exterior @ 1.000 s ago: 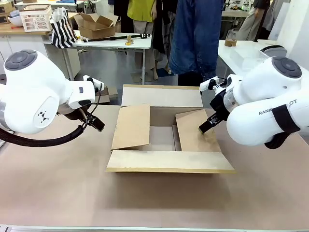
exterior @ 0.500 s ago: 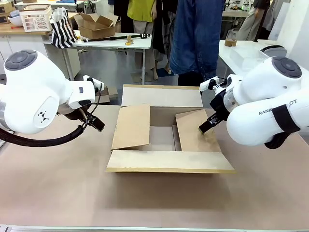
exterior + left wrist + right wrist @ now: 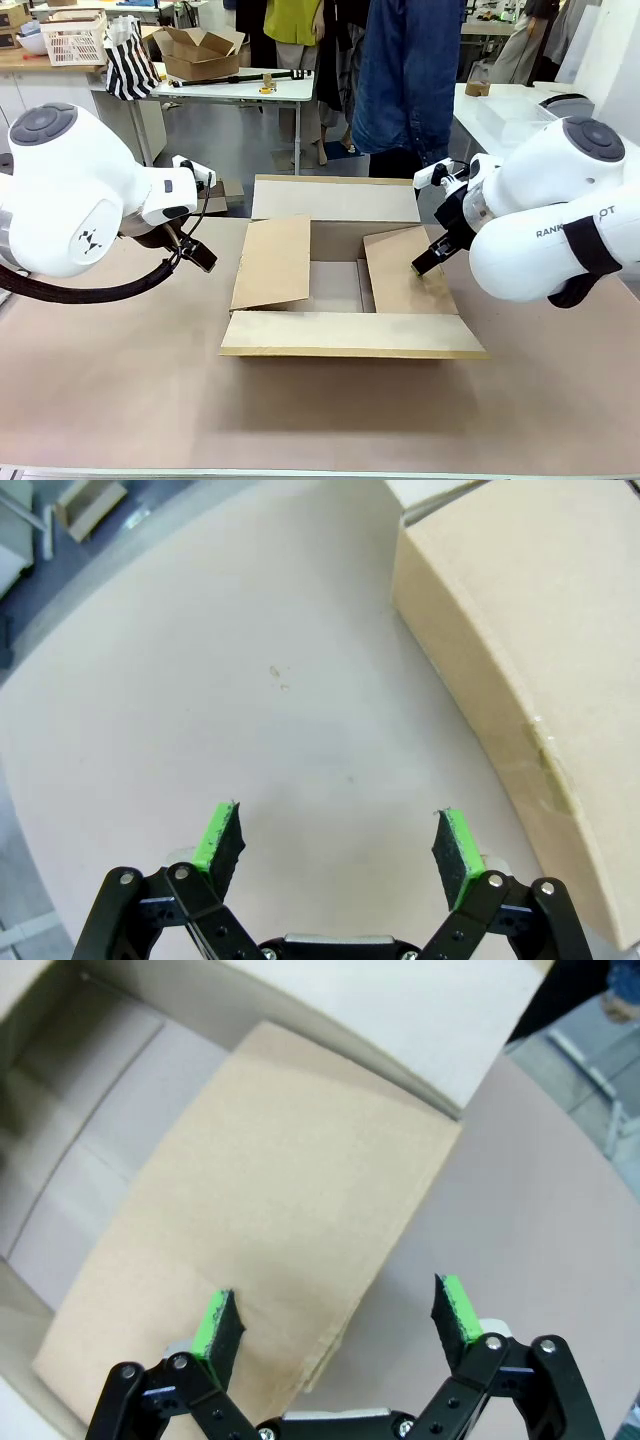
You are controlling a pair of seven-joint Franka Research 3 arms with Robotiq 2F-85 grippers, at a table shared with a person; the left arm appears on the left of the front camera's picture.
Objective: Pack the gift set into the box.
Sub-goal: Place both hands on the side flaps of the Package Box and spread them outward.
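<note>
- Beige counter (image 3: 300, 420) across the foreground.
- Grey floor (image 3: 235, 140) beyond it.
- White table (image 3: 235, 88) behind carries a small open carton (image 3: 200, 52).
- Striped bag (image 3: 130, 62) near a white basket (image 3: 75, 40).

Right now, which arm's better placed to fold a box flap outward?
Probably right. Right gripper, jaws open, hangs over the box's inward-leaning flap; left gripper, jaws open, is over table beside it.

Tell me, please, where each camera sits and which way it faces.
Front view: fixed between the arms, facing across the pale table toward a person in blue denim; both white arms show.
Left wrist view: wrist-mounted, down past the open left gripper at table beside the large brown cardboard box.
Right wrist view: wrist-mounted, down past the open right gripper onto the box's side flap.
Shared: all three show the box.
</note>
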